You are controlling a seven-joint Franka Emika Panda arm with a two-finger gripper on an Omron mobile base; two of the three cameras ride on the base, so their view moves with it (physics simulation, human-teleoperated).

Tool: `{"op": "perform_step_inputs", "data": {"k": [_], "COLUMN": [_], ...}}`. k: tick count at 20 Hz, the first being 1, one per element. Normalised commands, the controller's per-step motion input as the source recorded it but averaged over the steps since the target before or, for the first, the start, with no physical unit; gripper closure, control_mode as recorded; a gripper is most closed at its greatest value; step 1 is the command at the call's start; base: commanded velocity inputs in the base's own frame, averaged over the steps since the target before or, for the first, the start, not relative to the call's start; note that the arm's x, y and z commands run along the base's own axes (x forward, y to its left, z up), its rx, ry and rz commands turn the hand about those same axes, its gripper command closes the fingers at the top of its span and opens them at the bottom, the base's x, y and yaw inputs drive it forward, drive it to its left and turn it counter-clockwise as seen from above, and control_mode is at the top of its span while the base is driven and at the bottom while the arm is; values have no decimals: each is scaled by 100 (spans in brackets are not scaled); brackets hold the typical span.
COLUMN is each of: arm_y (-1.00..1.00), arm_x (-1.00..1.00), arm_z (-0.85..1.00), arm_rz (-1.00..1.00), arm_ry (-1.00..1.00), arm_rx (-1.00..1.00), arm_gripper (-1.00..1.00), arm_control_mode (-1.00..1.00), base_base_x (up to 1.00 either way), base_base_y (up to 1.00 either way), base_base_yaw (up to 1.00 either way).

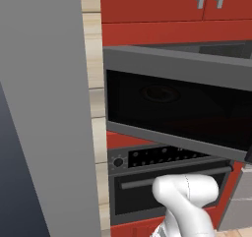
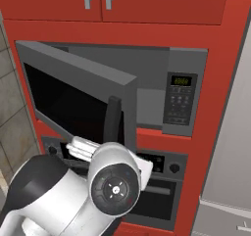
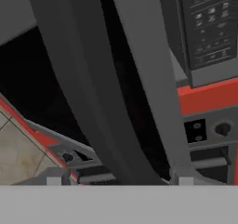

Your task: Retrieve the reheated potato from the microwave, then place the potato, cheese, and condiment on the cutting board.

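Swinging ajar, microwave door above oven

The microwave door hangs part-open — its curved handle bars the way in.

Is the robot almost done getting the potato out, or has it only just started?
Only just started. Done: the microwave door is swung partly open. In hand: the hand view looks along the door's dark curved handle from very close, so the arm seems to be working the door; whether the gripper is gripping the handle cannot be told. Left: taking out the potato, then putting potato, cheese and condiment on the cutting board.
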Motion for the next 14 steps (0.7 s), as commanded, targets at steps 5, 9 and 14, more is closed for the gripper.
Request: {"op": "perform_step_inputs", "data": {"k": [5, 9, 14], "arm_y": [-23, -29, -25], "arm_x": [-10, 13, -5], "arm_z": [6, 4, 4], "arm_rz": [-20, -28, -16], "arm_ry": [14, 18, 9], "arm_rx": [25, 25, 33], "arm_gripper": [-100, -100, -100], "arm_control_mode": [-100, -100, -100], "base_base_x": [0, 0, 0], "base_base_y": [0, 0, 0], "base_base_yaw": [0, 0, 0]}}
